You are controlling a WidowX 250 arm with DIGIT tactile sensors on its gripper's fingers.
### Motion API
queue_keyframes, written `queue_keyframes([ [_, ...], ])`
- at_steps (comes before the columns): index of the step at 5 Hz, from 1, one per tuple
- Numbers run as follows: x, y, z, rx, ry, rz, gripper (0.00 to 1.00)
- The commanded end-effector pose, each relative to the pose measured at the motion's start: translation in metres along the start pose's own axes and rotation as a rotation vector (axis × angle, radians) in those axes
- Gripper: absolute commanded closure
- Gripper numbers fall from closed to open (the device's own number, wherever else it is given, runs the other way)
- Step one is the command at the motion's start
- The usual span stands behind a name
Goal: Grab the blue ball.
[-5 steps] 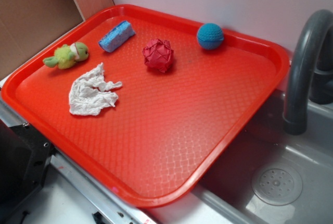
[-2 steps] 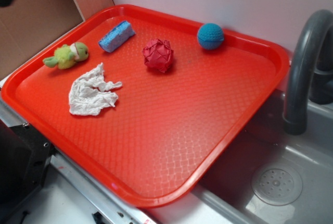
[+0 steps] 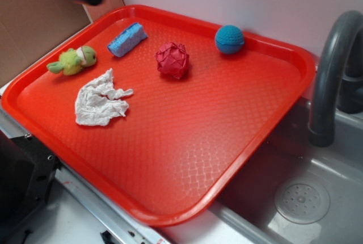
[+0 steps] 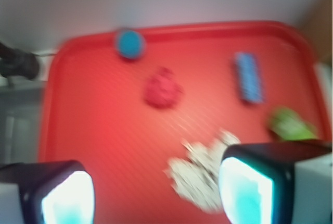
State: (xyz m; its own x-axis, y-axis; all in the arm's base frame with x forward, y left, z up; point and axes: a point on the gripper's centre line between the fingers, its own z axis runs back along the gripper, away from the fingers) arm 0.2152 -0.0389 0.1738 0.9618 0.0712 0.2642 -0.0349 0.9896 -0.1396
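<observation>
Wrist view shows the tool spread wide, empty, above the tray. The blue ball lies untouched by the tray's far edge, near the red ball.

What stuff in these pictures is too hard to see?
- End effector: the exterior view shows only a blurred dark shape at the top edge; the wrist view cuts its fingers off at the bottom.
- Small round teal-blue knitted ball: motion blur in the wrist view hides its yarn texture.
- Small green plush toy: smeared in the wrist view, partly behind a finger.
- Grey curved faucet: cut off by the right edge of the exterior view.
</observation>
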Motion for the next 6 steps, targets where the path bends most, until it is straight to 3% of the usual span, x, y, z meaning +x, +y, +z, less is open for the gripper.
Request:
queue_keyframes([
  [1, 0.067, -0.014, -0.076, -0.055, -0.056, -0.046, 0.0],
  [4, 0.111, -0.017, -0.146, -0.025, -0.043, -0.087, 0.0],
  [6, 0.117, -0.025, -0.173, -0.104, 0.031, -0.155, 0.0],
])
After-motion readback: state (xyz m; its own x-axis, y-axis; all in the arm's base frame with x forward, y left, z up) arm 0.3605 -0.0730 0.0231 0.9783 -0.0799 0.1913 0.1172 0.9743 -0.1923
